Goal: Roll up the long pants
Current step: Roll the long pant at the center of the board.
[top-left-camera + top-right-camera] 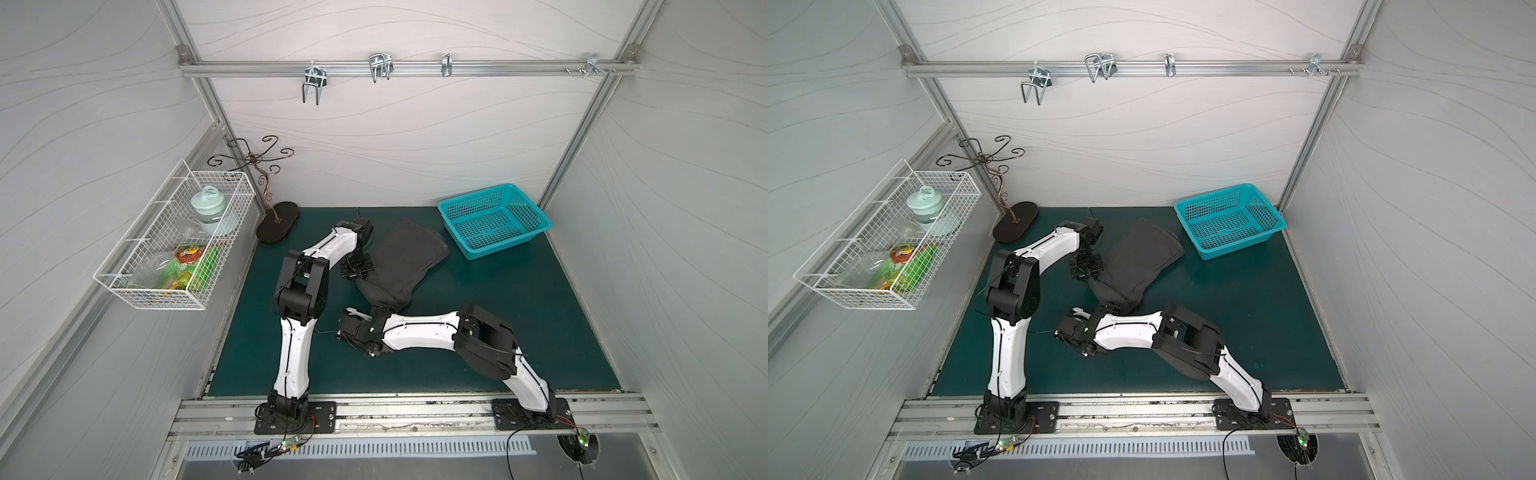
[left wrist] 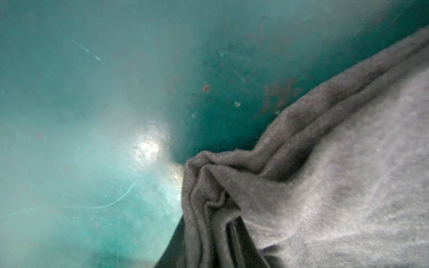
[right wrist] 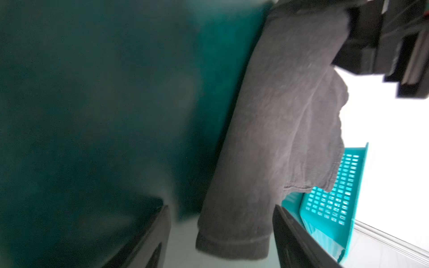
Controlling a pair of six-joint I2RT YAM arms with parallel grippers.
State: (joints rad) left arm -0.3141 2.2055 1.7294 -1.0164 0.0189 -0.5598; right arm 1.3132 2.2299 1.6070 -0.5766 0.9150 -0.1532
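teal basket, wire basket, scrolled stand

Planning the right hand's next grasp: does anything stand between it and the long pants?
Nothing visible. The right hand faces the near end of the long pants directly; the teal basket lies beyond them.

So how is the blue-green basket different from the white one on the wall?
The teal basket is plastic with little holes; the white wire basket is a thin wire grid. The teal basket sits on the table, while the white wire basket hangs on the side wall. The teal basket looks empty; the white wire basket holds a mint-green jar and snack bags. Both are open-topped rectangles.
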